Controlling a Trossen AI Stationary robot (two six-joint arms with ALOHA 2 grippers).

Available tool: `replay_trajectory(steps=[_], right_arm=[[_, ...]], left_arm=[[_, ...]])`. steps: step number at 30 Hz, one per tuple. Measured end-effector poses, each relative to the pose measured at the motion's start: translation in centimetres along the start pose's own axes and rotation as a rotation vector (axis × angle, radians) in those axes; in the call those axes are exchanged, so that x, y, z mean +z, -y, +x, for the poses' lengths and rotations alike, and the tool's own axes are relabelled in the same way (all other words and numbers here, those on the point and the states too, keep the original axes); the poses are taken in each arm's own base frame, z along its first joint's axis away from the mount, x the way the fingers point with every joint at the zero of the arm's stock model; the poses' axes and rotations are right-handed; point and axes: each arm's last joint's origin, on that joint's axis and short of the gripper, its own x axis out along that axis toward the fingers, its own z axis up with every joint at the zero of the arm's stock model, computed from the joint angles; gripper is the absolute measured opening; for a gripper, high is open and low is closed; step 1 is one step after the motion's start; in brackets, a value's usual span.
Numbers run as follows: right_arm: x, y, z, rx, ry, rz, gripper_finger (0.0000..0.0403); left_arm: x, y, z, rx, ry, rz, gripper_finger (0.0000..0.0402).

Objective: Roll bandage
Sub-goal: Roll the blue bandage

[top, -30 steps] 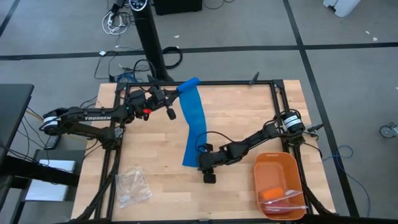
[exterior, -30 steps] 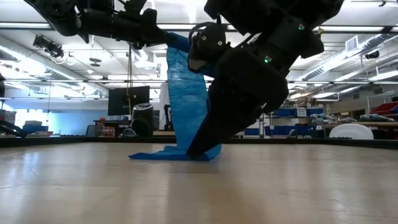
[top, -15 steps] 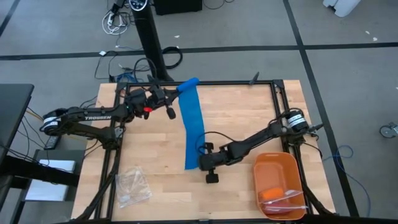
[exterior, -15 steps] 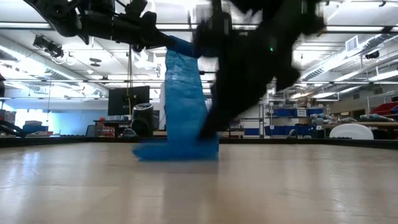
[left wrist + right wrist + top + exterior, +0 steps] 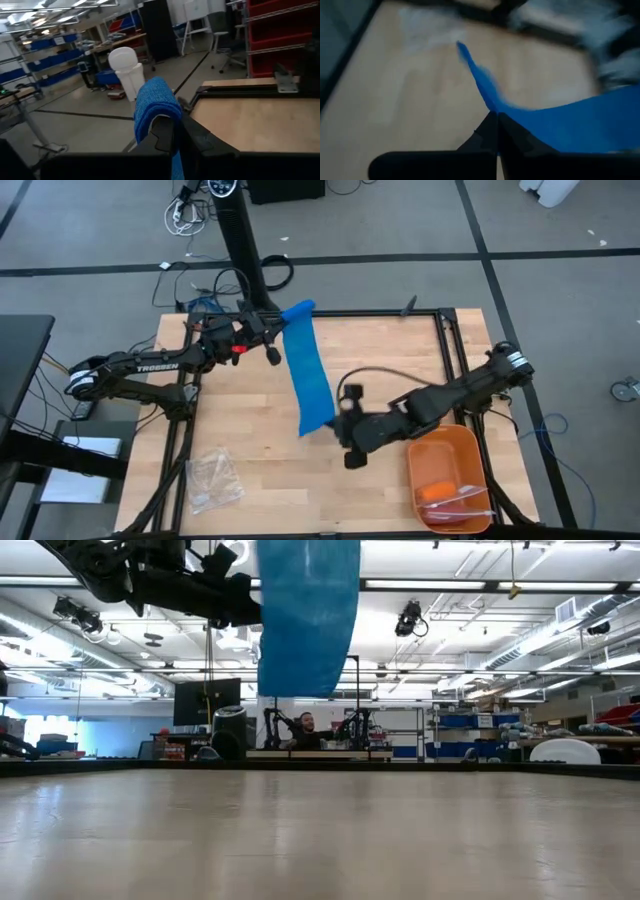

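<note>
The bandage (image 5: 308,372) hangs stretched between the 2 arms, a long bright blue strip running from the far left of the bench (image 5: 400,350) down toward its middle. The left gripper (image 5: 275,330) pinches the strip's upper end near the far edge, its fingers closed on the cloth. The right gripper (image 5: 338,420) clamps the lower end near the bench's middle, just beside the orange tray (image 5: 450,442) at the near right corner. A clear plastic bag (image 5: 213,477) lies well apart at the near left corner. From above, the strip looks flat and diagonal, and I cannot tell whether it touches the wood. The low view settles that: the bandage (image 5: 308,615) hangs clear above the surface, with open air under its lower edge and the left arm dark beside it at upper left. The left wrist view shows what neither does, the bandage's rolled-up end sticking out beyond the closed fingers (image 5: 162,137). In the right wrist view the bandage (image 5: 560,125) spreads away from the closed fingers (image 5: 492,132), blurred, with 1 corner rising to a point.
</note>
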Motion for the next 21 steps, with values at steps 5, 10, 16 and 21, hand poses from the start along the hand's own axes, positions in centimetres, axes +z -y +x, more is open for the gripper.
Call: replay_trajectory(steps=[5, 10, 16, 21], right_arm=[[2.1, 1.7, -3.4, -0.131, 0.087, -0.039, 0.0001], [3.9, 3.1, -6.1, -0.253, 0.154, -0.076, 0.0001], [5.9, 4.7, -8.4, -0.390, 0.215, -0.092, 0.0001], [7.4, 5.6, -10.0, -0.450, 0.282, -0.103, 0.0000]], left_arm=[[0.1, 0.2, -0.1, -0.095, 0.025, -0.001, 0.0019], [0.6, 0.4, -0.7, -0.221, 0.053, 0.008, 0.0019], [1.2, 0.3, -2.4, -0.326, 0.036, 0.057, 0.0018], [1.1, 0.3, -3.4, -0.370, -0.015, 0.076, 0.0015]])
